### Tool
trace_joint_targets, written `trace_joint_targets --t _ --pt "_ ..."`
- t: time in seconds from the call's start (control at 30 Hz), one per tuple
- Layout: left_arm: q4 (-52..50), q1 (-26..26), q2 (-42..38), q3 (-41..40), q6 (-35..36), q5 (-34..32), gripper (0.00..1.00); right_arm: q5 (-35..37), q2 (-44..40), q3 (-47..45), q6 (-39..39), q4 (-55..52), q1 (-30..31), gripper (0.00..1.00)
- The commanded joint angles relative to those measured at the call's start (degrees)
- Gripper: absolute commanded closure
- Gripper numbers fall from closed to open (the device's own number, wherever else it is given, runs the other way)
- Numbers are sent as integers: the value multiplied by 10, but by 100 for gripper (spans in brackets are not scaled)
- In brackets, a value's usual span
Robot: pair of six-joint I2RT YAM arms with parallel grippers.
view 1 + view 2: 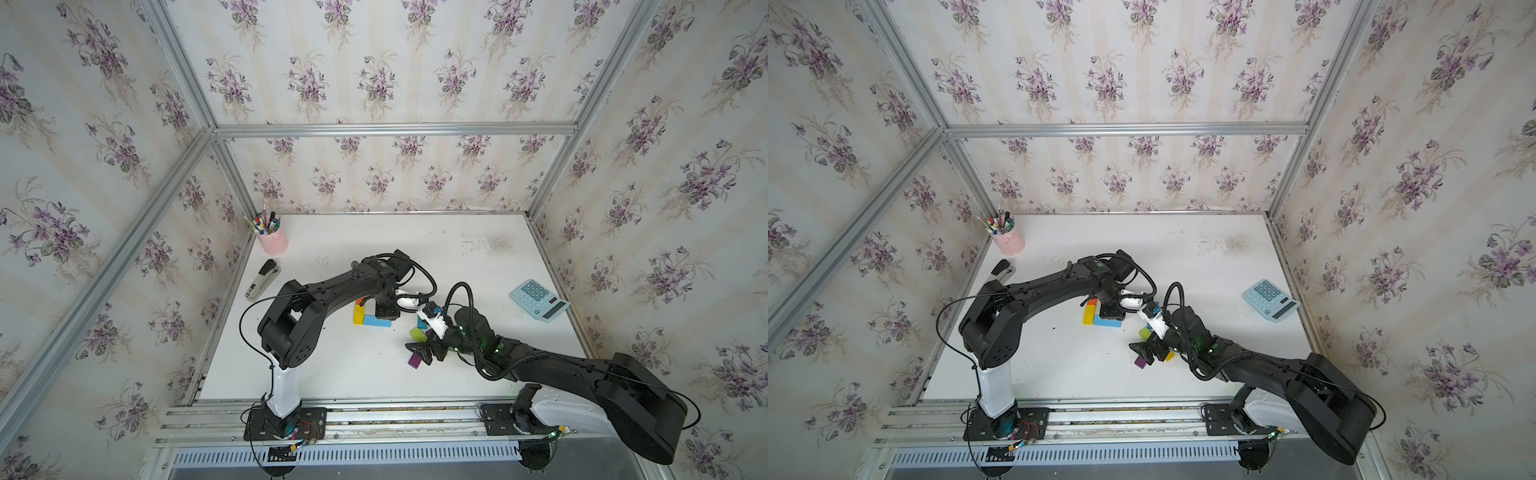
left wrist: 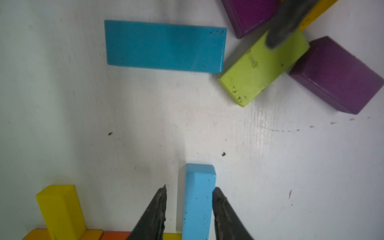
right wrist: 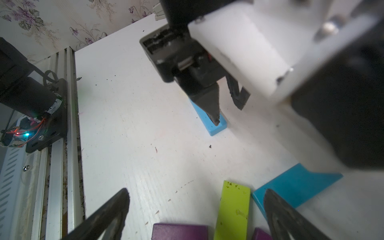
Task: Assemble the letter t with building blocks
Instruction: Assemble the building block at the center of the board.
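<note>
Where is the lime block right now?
In both top views the lime block sits on the table, just right of centre, under the open right claw, beside the teal block and between two purple blocks.

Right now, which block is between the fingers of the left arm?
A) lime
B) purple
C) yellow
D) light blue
D: in the left wrist view the light blue block stands between the left fingers.
</note>
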Motion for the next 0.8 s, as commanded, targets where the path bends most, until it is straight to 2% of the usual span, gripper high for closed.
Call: trace_joint_targets --t 0.0,0.37,0.77 --pt "18 -8 12 0 -17 -10 61 1 -7 -2 -6 4 1 0" --pt "49 -14 50 6 -28 -65 61 0 -7 -1 -6 3 1 0" --pt "57 -16 56 3 -23 -91 60 -3 -5 0 -6 2 1 0"
